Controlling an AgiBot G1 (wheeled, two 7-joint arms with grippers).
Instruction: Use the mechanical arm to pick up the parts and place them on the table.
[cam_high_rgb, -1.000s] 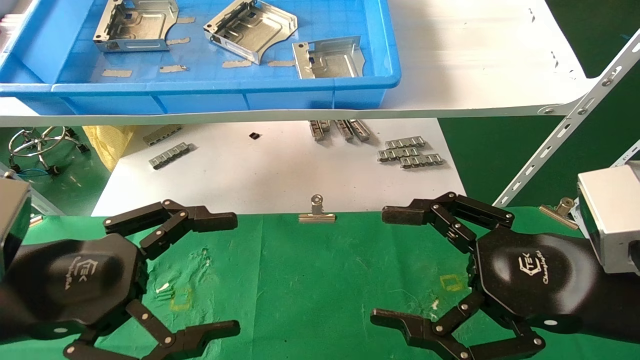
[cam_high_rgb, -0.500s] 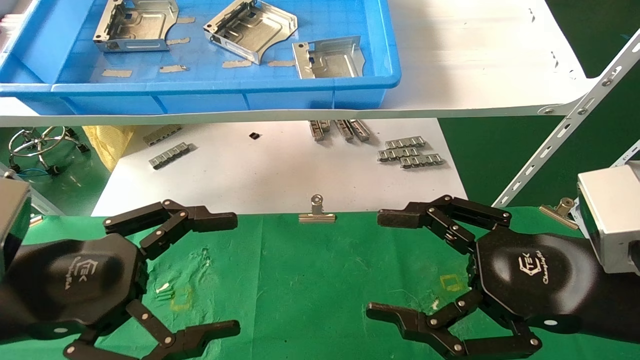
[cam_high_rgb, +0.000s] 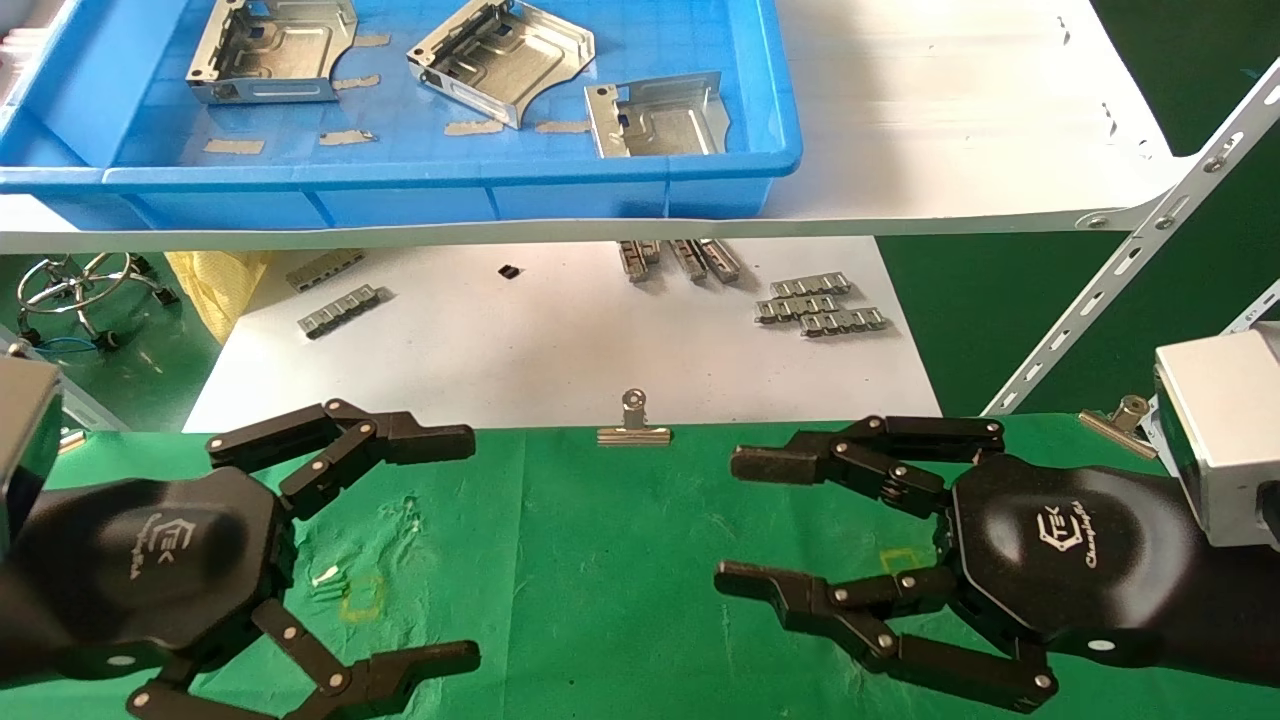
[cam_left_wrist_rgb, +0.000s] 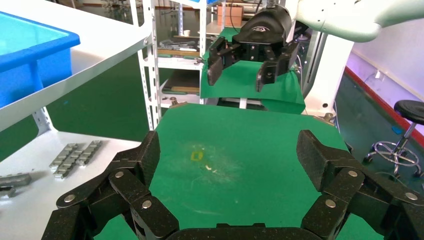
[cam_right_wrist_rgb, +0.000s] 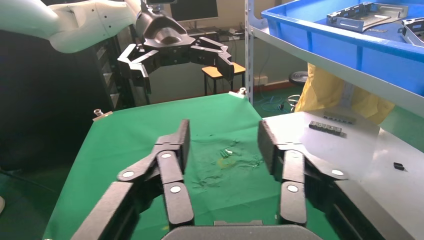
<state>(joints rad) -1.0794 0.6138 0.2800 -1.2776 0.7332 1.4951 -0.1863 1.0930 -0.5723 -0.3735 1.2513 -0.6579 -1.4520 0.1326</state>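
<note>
Three silver parts (cam_high_rgb: 270, 50) (cam_high_rgb: 500, 55) (cam_high_rgb: 660, 115) lie in a blue tray (cam_high_rgb: 400, 180) on the white shelf, far beyond both hands. Two parts (cam_right_wrist_rgb: 365, 12) also show in the right wrist view. My left gripper (cam_high_rgb: 470, 550) hovers wide open over the left of the green table (cam_high_rgb: 600, 560), holding nothing. My right gripper (cam_high_rgb: 735, 522) hovers over the table's right side, its fingers (cam_high_rgb: 770, 465) partly drawn in but still apart and empty. Only cloth lies between each hand's jaws, left gripper (cam_left_wrist_rgb: 230, 150) and right gripper (cam_right_wrist_rgb: 224, 145).
The white shelf board (cam_high_rgb: 950, 120) overhangs a lower white sheet (cam_high_rgb: 550, 350) with grey ribbed strips (cam_high_rgb: 820, 305). A slanted shelf brace (cam_high_rgb: 1150, 240) rises at right. A binder clip (cam_high_rgb: 633, 425) sits on the table's far edge. A yellow mark (cam_left_wrist_rgb: 197, 156) is on the cloth.
The right gripper's fingers have drawn closer together and stretched a little to the left. The left gripper has not moved.
</note>
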